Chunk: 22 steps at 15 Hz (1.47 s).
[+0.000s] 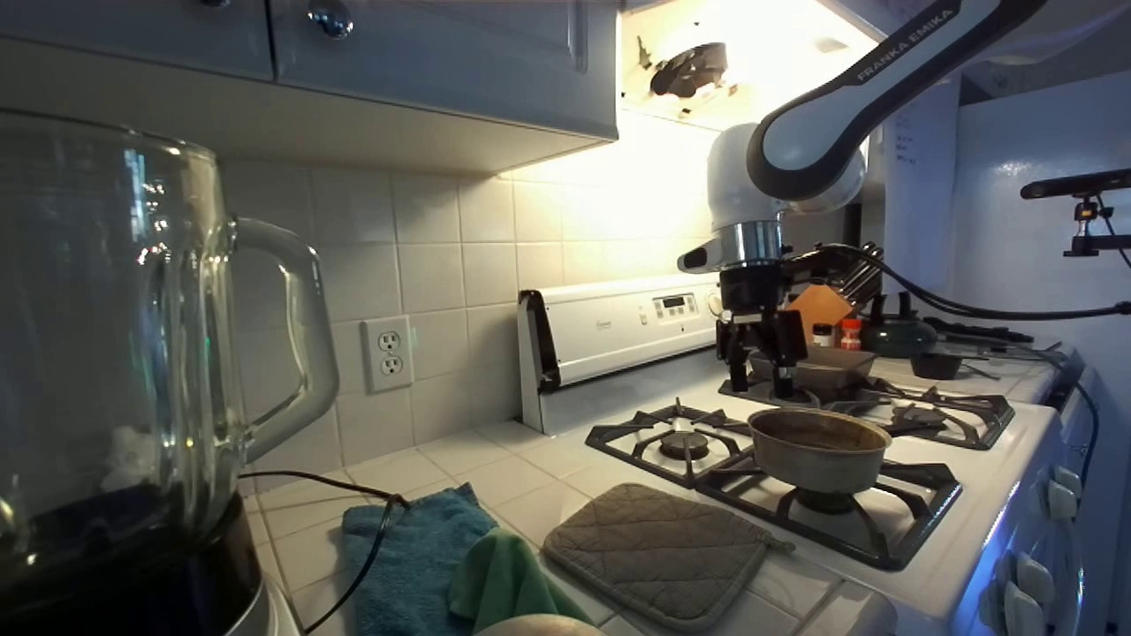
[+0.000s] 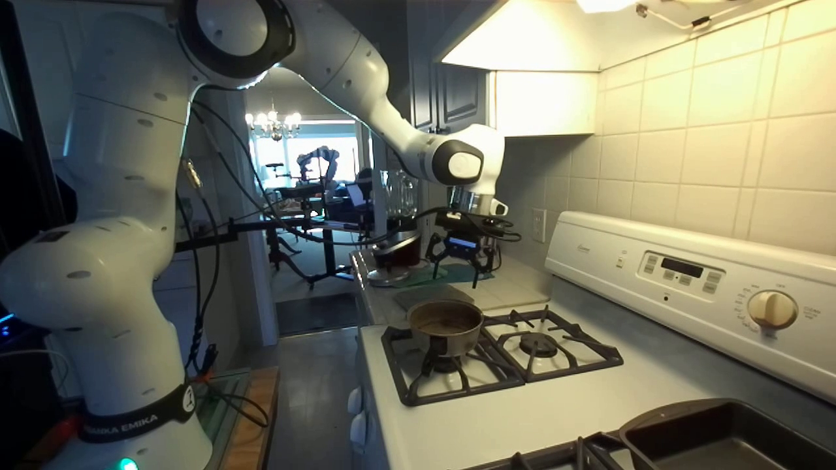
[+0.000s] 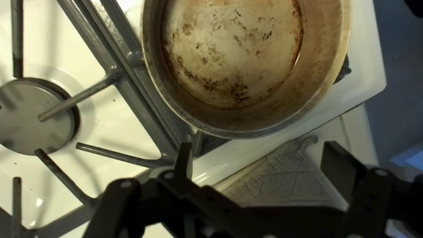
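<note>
My gripper (image 1: 761,387) hangs above the stove with its fingers pointing down, wide apart and with nothing between them. A worn metal pot (image 1: 820,458) stands on the front burner grate, its inside brown and stained. In the wrist view the pot (image 3: 231,56) lies just ahead of the spread fingertips, not touched by them. Beyond the stove edge a grey quilted pot holder (image 1: 658,552) rests on the tiled counter. Part of this pot holder (image 3: 281,175) shows below, in the gap between the fingers. The gripper (image 2: 456,279) also appears behind the pot (image 2: 446,334) in an exterior view.
Black burner grates (image 2: 562,346) cover the hob, and the control panel (image 2: 686,274) rises behind. A dark baking pan (image 2: 731,434) sits on another burner. On the counter are a blue towel (image 1: 415,548), a green cloth (image 1: 508,574) and a glass blender (image 1: 115,309). Cabinets (image 1: 459,62) overhang it.
</note>
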Tool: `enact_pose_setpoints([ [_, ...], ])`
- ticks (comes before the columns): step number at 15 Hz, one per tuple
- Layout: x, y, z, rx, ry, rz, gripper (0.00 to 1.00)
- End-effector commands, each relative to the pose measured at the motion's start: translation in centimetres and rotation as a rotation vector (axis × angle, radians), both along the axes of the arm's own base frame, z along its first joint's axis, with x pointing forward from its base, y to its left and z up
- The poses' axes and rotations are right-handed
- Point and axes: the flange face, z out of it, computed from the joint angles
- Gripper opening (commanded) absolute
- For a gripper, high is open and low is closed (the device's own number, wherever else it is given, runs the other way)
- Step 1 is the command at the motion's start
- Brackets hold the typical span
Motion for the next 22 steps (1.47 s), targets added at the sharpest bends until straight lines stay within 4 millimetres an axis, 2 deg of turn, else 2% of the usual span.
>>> enact_pose_setpoints([
  [1, 1.0, -1.8, 0.0, -0.032, -0.048, -0.192, 1.00],
  [6, 1.7, -4.8, -0.6, -0.069, -0.079, -0.464, 1.00],
  [10, 1.0, -6.7, -1.8, -0.084, -0.086, -0.642, 1.00],
  [17, -1.4, -8.2, -3.5, -0.070, -0.123, -0.707, 1.00],
  [22, -1.7, -9.6, -4.7, -0.070, -0.174, -0.708, 1.00],
])
